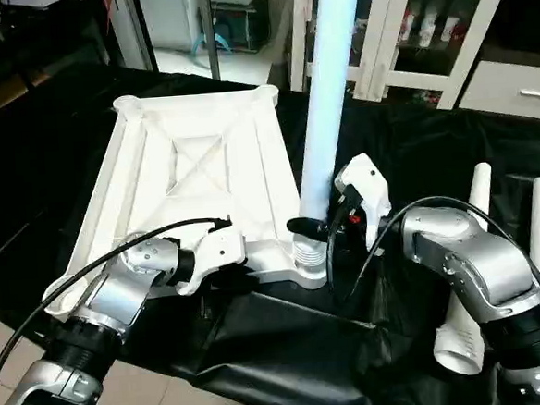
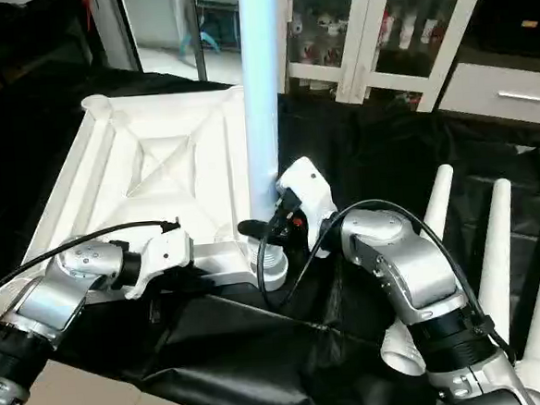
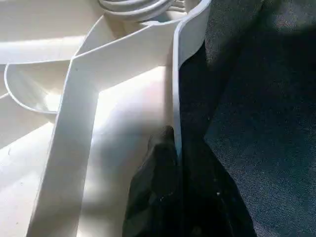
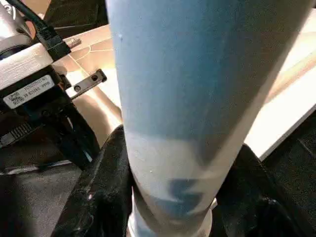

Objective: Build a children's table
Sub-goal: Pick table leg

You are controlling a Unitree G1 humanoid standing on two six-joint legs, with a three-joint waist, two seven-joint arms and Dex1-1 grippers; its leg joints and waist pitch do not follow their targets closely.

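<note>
Leg [image 1: 329, 96] seating underway: upright in corner socket [image 1: 309, 255], clasped by right end effector [image 1: 320, 225]; left end effector [image 3: 170, 163] pinched on top's [image 1: 193, 161] rim alongside. Next: press down, keep vertical.

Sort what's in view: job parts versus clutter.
Job:
- tabletop, held by left gripper
- upright leg, held by right gripper
- spare legs lying on the black cover

Just about:
- white cabinet
</note>
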